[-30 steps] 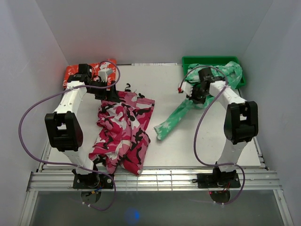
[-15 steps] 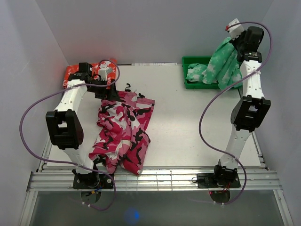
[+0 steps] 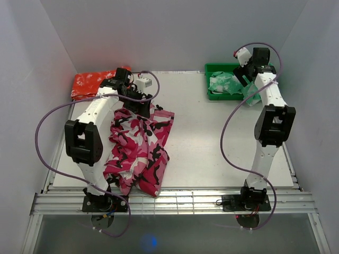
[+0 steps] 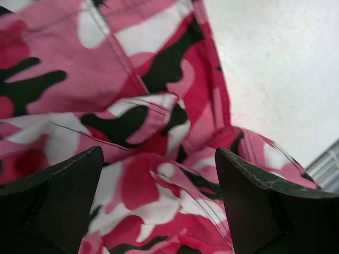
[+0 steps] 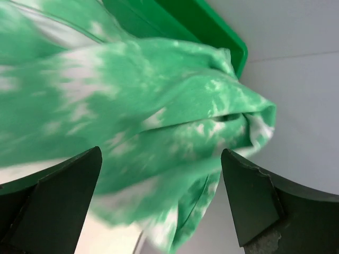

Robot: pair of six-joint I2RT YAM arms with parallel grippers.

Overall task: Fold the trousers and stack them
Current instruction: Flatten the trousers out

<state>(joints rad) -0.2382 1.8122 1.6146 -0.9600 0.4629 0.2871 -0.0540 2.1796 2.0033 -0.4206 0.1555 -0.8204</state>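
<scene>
The trousers (image 3: 139, 145), pink-magenta camouflage with black and white patches, lie crumpled on the left half of the table, running from mid-table down to the near edge. My left gripper (image 3: 142, 103) hovers over their far end. In the left wrist view its fingers stand wide apart, open (image 4: 159, 159), with folds of the trousers (image 4: 132, 106) right beneath them and nothing pinched. My right gripper (image 3: 242, 73) is at the back right, over the green bin, and holds nothing. It is open (image 5: 161, 159) in its wrist view too.
A green garment with white splotches (image 3: 225, 83) lies in the green bin (image 3: 212, 69), one part hanging over the bin's right side (image 5: 175, 137). An orange-red garment (image 3: 92, 82) sits at the back left corner. White walls close in the table (image 3: 212, 143).
The right gripper lifted the green garment off the table, carried it over the bin and opened, letting it go. The left gripper moved a little to the right, staying over the trousers' far end.
</scene>
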